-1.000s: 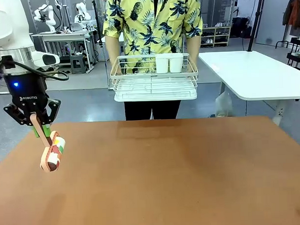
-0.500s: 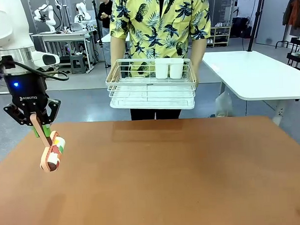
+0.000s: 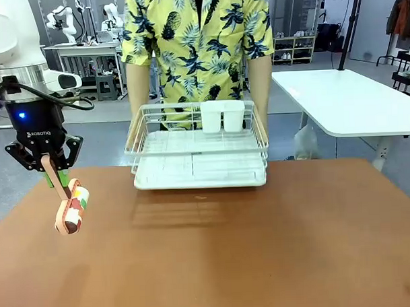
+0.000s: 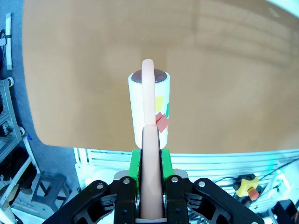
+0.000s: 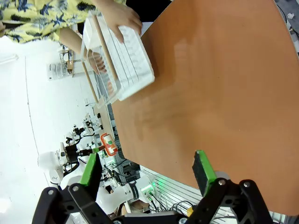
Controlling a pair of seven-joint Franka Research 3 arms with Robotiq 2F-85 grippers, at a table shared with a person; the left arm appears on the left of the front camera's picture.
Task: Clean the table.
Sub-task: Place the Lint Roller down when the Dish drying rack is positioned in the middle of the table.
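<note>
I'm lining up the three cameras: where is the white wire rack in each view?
Front view: white wire rack at the table's far edge, top centre, carried by the person.
Left wrist view: I can't make it out here.
Right wrist view: upper left, tilted, a person's hand on it.
Shared landmark: the lint roller in the left hand, small at lower left in the right wrist view.

wire rack [image 3: 198,157] above the table's [image 3: 262,246] far edge, lint roller [image 3: 71,209] over its left side
</note>
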